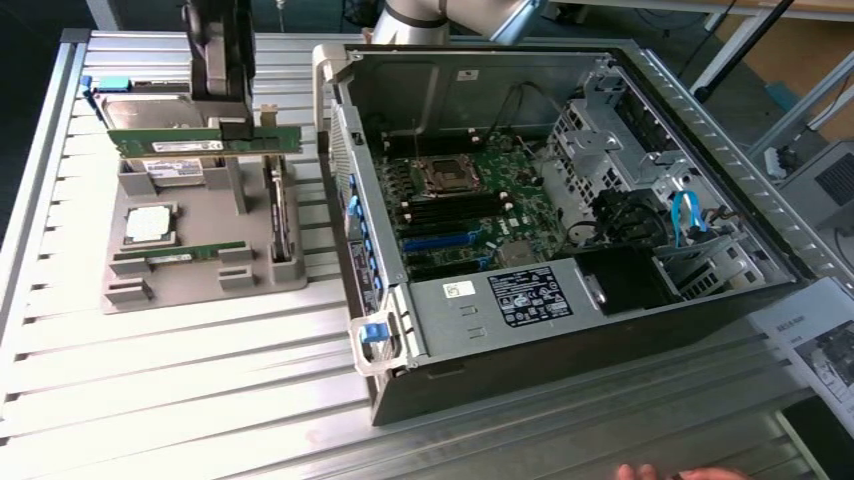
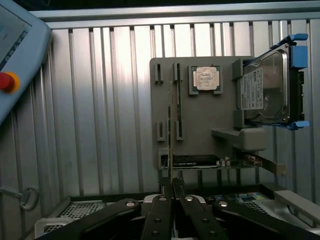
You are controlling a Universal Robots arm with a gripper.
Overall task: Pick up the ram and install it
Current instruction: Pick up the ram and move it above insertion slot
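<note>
**Ram picked up, not yet installed**

Your ram (image 1: pixel 200 140) is pinched between the narrow-set fingers of the gripper (image 1: pixel 235 130), hanging clear above the grey tray (image 1: pixel 200 292) beneath it. The open computer (image 1: pixel 414 85) stands beside the gripper. Seating the ram there is what's left.

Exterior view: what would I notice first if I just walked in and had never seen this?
The big open computer case sits in the middle, lying on its side with its green motherboard showing. At the exterior view's left, the black gripper is shut on the ram and holds that green stick level above the grey parts tray. A silver processor chip lies in the tray.
</note>
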